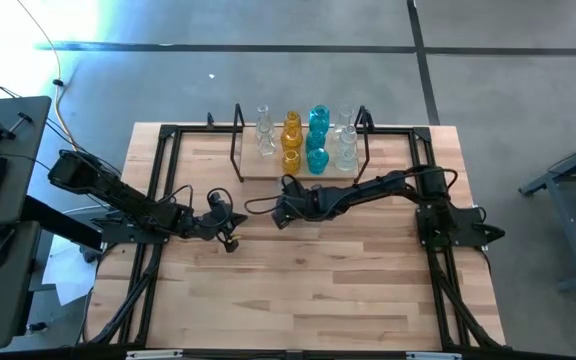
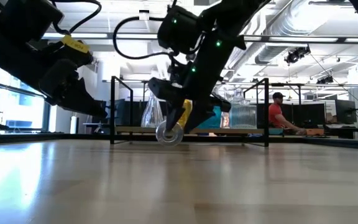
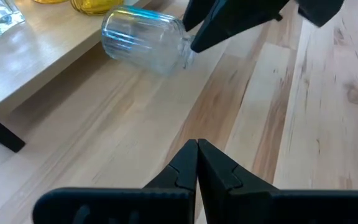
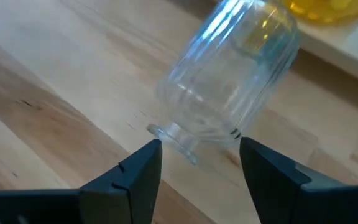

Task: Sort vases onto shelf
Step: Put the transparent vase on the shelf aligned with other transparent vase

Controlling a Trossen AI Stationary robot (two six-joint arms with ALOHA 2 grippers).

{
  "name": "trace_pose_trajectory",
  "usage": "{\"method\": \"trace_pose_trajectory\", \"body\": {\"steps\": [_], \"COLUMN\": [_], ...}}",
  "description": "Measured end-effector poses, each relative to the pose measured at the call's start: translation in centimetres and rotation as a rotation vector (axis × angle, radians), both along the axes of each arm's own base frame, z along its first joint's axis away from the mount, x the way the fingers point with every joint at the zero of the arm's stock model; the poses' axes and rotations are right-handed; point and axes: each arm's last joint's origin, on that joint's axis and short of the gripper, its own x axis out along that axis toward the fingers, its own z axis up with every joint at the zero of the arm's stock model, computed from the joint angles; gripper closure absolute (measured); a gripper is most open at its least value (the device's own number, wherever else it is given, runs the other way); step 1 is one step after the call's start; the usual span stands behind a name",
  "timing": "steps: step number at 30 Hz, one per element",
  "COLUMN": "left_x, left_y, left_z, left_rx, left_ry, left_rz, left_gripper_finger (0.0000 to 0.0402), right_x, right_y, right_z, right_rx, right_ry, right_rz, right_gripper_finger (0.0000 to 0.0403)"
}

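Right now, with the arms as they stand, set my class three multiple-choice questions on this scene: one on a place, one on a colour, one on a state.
1. Where does the tipped-over vase lie?
A. On the shelf
B. On the tabletop in front of the shelf
C. Lifted in the air

2. What colour is the vase between the right gripper's fingers?
A. Teal
B. Amber
C. Clear

3. How are the left gripper's fingers?
A. Shut on nothing
B. Spread wide
C. Shut on a vase

Answers:
1 B: the clear vase rests on its side on the tabletop, just off the shelf.
2 C: the right gripper stands open at the neck of colourless ribbed glass.
3 A: the left gripper has its fingertips together, with the vase lying apart from it.
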Motion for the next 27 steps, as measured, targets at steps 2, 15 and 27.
{"method": "trace_pose_trajectory", "body": {"steps": [2,15,27], "left_x": [0.0,0.0,0.0], "left_y": [0.0,0.0,0.0], "left_z": [0.0,0.0,0.0], "left_rx": [0.0,0.002,0.007], "left_ry": [0.0,0.0,-0.001], "left_rz": [0.001,0.0,0.007], "left_gripper_finger": [0.0401,0.0401,0.0401], "right_x": [0.0,-0.9,0.6], "right_y": [-0.1,1.8,5.8], "right_z": [-0.2,-0.1,-0.9], "right_rx": [0.013,-0.165,-0.711], "right_ry": [0.006,0.202,0.347], "right_rz": [-0.006,0.237,0.508], "right_gripper_finger": [0.0205,0.0205,0.0205]}}
